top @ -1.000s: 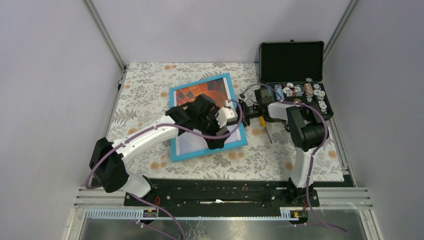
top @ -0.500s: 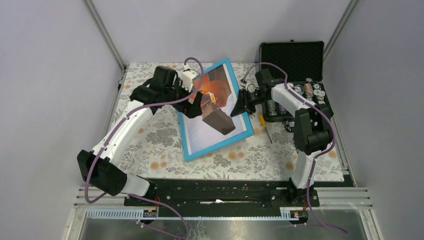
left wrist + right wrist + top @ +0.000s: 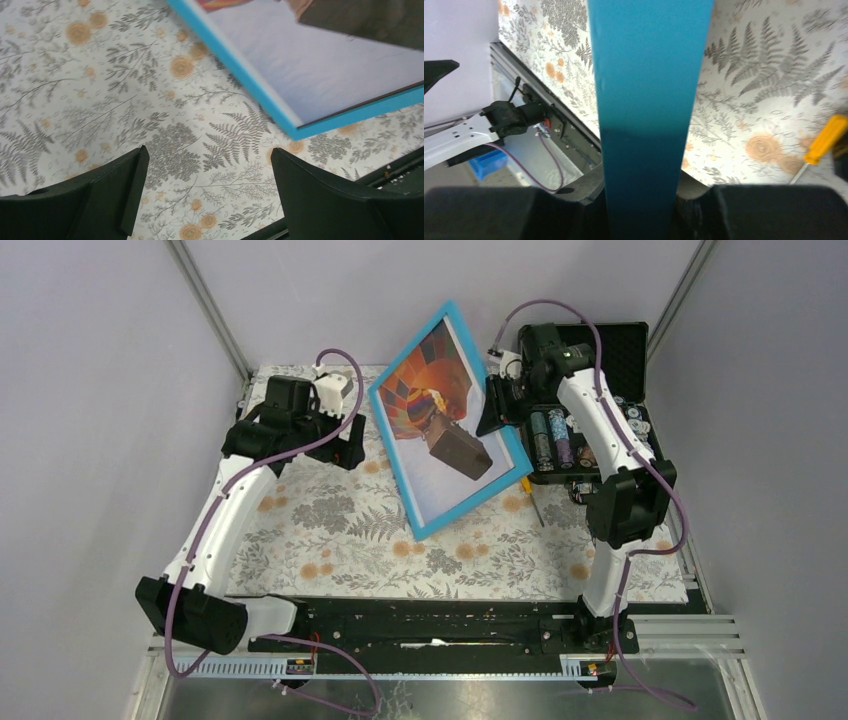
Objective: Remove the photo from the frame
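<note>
While the right end effector (image 3: 642, 205) is clenched on the frame (image 3: 397, 462) – its fingers pinching the blue edge on the side nearest the black case (image 3: 585, 355) – the frame stands steeply tilted over the far middle of the table (image 3: 330, 530), front face turned up and toward the arms' bases. Its top corner rises against the back wall and its lowest corner points down at the floral tablecloth; whether that corner touches the cloth cannot be told. The photo (image 3: 430, 410) sits inside the blue border, the orange balloon uppermost, the brown basket near the middle and pale sky below. The left end effector (image 3: 209, 165) is released, fingers spread wide and grasping nothing, hanging over the table just left of the frame and apart from it – its wrist view looks down on bare cloth with the frame's lower corner at upper right. A yellow-handled screwdriver (image 3: 824, 140) lies on the table near the frame's right side, in front of the open case.
</note>
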Robot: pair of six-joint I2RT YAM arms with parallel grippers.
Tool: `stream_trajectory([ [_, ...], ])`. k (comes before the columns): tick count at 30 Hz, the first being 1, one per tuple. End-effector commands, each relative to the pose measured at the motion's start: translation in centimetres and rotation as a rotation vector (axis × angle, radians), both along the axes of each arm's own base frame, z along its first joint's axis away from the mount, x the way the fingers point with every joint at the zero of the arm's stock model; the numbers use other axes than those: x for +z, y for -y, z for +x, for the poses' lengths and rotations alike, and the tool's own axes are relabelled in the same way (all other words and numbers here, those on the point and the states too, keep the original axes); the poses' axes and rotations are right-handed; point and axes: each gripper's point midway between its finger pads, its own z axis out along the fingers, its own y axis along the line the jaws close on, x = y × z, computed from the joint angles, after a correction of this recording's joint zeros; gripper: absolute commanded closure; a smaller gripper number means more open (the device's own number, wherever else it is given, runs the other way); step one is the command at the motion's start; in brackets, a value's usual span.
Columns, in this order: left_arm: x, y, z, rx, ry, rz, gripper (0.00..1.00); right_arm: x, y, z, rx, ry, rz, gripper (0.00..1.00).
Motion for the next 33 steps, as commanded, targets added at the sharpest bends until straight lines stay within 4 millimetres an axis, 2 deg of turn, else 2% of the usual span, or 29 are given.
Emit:
stream_trajectory([
  [1, 1.1, -3.4, 0.8, 0.154, 0.062, 0.050, 0.01, 5.9, 0.9, 4.2, 0.087, 0.423, -0.074, 1.00],
  [5, 1.3, -5.0, 1.2, 0.234, 0.046, 0.033, 0.01, 9.1, 0.2, 4.7, 0.103, 0.543, -0.080, 1.00],
  [10, 2.6, -5.8, 1.6, 0.296, 0.027, -0.074, 0.01, 12.5, -0.9, 5.1, 0.121, 0.707, -0.129, 1.00],
  [14, 2.5, -7.0, 1.7, 0.359, -0.032, -0.146, 0.01, 14.7, -1.8, 5.3, 0.148, 0.846, -0.170, 1.00],
  [15, 2.4, -7.1, 1.7, 0.364, -0.039, -0.157, 0.01, 15.0, -2.2, 5.3, 0.159, 0.869, -0.177, 1.00],
  [21, 1.8, -10.9, 2.4, 0.482, -0.079, -0.180, 0.01, 16.6, -4.2, 5.5, 0.246, 1.027, -0.247, 1.00],
  [26, 2.3, -13.9, 3.3, 0.544, -0.069, -0.200, 0.01, 18.5, -5.7, 5.6, 0.267, 1.175, -0.340, 1.00],
  [33, 2.6, -16.5, 4.6, 0.590, -0.051, -0.202, 0.01, 18.1, -7.7, 5.1, 0.327, 1.334, -0.500, 1.00],
])
